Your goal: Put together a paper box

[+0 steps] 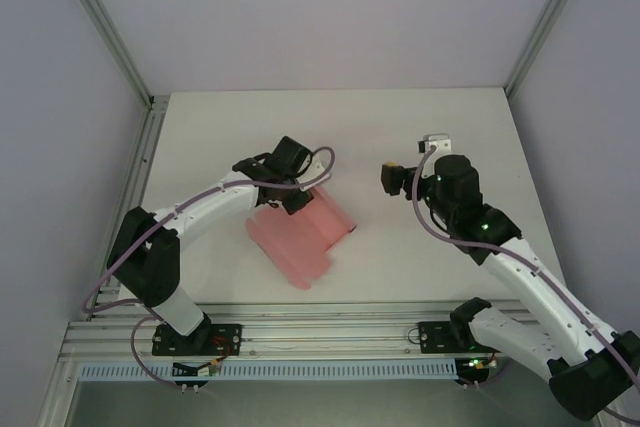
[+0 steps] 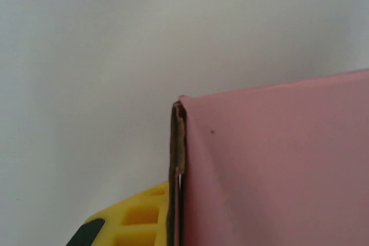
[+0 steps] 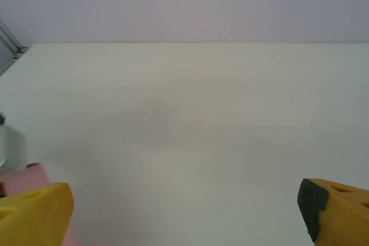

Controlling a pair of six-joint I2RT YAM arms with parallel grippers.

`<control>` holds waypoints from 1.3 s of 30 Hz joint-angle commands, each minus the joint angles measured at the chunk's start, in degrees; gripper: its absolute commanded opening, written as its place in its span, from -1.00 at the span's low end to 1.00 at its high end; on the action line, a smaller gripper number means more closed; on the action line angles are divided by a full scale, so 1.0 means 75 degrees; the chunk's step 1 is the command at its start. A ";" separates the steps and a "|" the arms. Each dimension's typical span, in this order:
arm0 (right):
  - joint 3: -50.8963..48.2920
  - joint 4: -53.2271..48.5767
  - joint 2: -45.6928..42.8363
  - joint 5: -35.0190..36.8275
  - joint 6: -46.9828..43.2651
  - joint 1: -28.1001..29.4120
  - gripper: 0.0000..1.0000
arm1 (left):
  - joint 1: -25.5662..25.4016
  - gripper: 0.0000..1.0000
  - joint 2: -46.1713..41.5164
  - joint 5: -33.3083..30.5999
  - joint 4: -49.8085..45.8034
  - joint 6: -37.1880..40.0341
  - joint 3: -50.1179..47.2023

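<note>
Over the white table (image 1: 420, 117), the paper box (image 1: 300, 237) sat left of the table's middle, closer to the table's near edge than to its far one: a pale pink piece of card, part folded, with one panel rising off the table top and the rest sloping down toward the near edge. The left gripper (image 1: 297, 197) was right at the box's upper edge, on the side facing the table's far end, and the left arm stretched in from the table's near left corner. From the left wrist, it was a tight pinch: a folded edge of the paper box (image 2: 277, 171) stood upright hard against a yellow finger (image 2: 135, 220), the pink panel filling the frame's right side and hiding the other finger, jaws clamped together on the card. Across on the table's right half, the right gripper (image 1: 412, 157) hung well apart from the box, touching nothing. The right wrist view showed the right gripper (image 3: 184, 211) spread wide, one yellow finger (image 3: 34, 214) low at the left, the other (image 3: 337, 211) low at the right, with bare table (image 3: 190, 113) between them. A sliver of pink paper box (image 3: 26, 176) peeked in at that view's left edge.
</note>
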 commanded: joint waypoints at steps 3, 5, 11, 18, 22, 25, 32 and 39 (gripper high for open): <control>-0.0179 -0.0173 0.0156 -0.0189 0.0238 -0.0122 1.00 | -0.0021 -1.00 -0.0227 -0.0297 -0.0340 0.3403 0.0160; -0.0276 -0.0197 0.0129 -0.0198 0.0281 -0.0156 1.00 | -0.0089 -1.00 -0.0101 -0.0454 -0.0238 0.4110 0.0113; -0.0440 -0.0350 -0.0120 -0.0253 0.0340 -0.0311 1.00 | -0.0517 -1.00 0.0788 -0.1300 0.0168 0.5300 0.0279; -0.0580 -0.0488 -0.0346 -0.0318 0.0396 -0.0440 1.00 | -0.0988 -0.99 0.2253 -0.1592 0.0779 0.5672 0.0863; -0.0621 -0.0618 -0.0462 -0.0294 0.0423 -0.0475 1.00 | -0.1128 -0.43 0.2556 -0.1331 0.0737 0.5680 0.1220; -0.0698 -0.0665 -0.0540 -0.0271 0.0435 -0.0508 1.00 | -0.1147 -0.12 0.2520 -0.1159 0.0705 0.5595 0.1331; -0.0699 -0.0737 -0.0415 -0.0303 0.0488 -0.0637 1.00 | -0.1213 0.32 0.1868 -0.1026 0.0749 0.5446 0.1148; -0.0564 -0.0685 0.0053 -0.1068 0.0175 -0.0755 1.00 | -0.1397 0.99 0.0675 -0.0399 0.1213 0.4360 0.0997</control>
